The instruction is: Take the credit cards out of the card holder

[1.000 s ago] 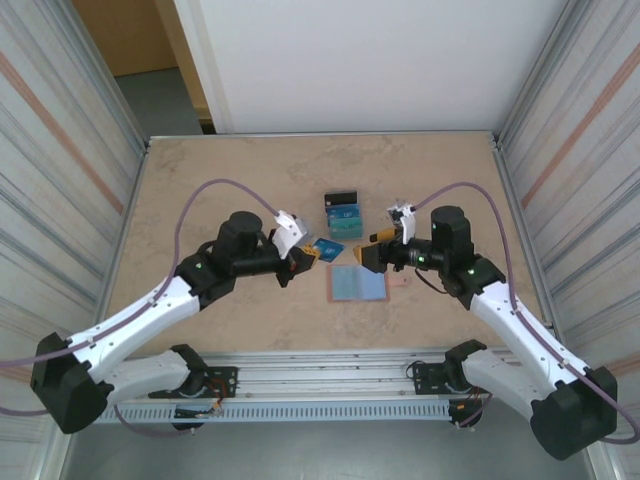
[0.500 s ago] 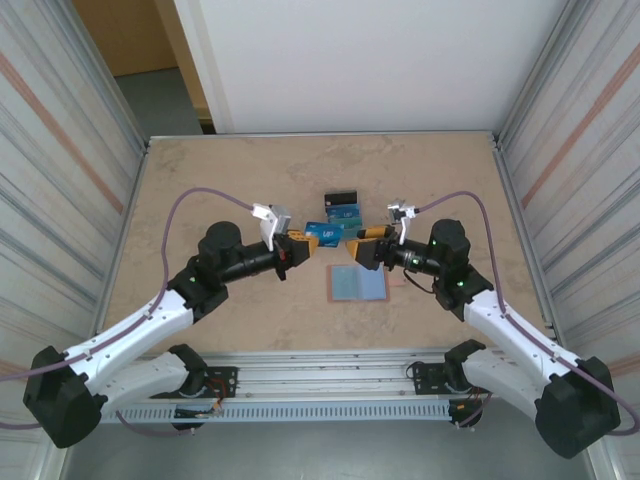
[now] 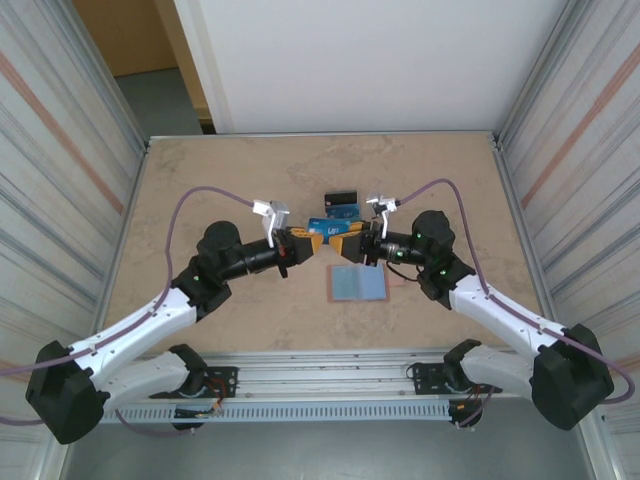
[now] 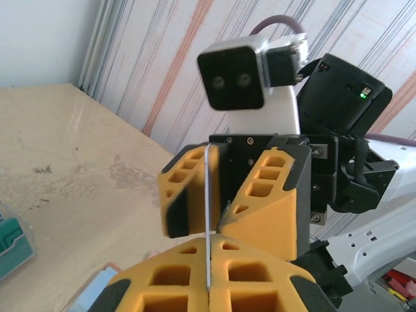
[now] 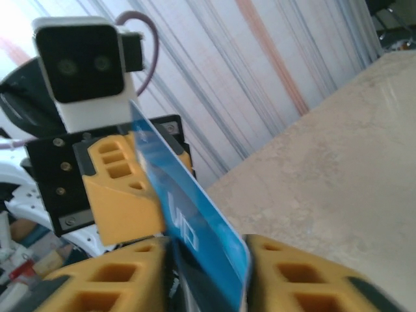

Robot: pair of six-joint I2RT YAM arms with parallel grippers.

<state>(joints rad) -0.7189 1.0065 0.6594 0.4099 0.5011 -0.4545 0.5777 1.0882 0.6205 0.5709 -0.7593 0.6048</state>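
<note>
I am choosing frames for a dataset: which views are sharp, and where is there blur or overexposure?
Top external: evenly lit and sharp, with only soft shadows on the table. Left wrist: the right gripper is in focus, while the white corner at upper left has no detail. Right wrist: the blue card, close to the lens, is blurred, and the upper left is overexposed.

The blue card (image 5: 188, 221) at the left gripper (image 4: 208, 276) was thin plastic with a glossy face. The fingers (image 4: 263, 188) of the right gripper (image 4: 213, 220) were matt orange plastic, moulded with hollow cells. Below both grippers, the table (image 3: 220, 190) looked smooth, marbled beige and dull, like stone.
</note>
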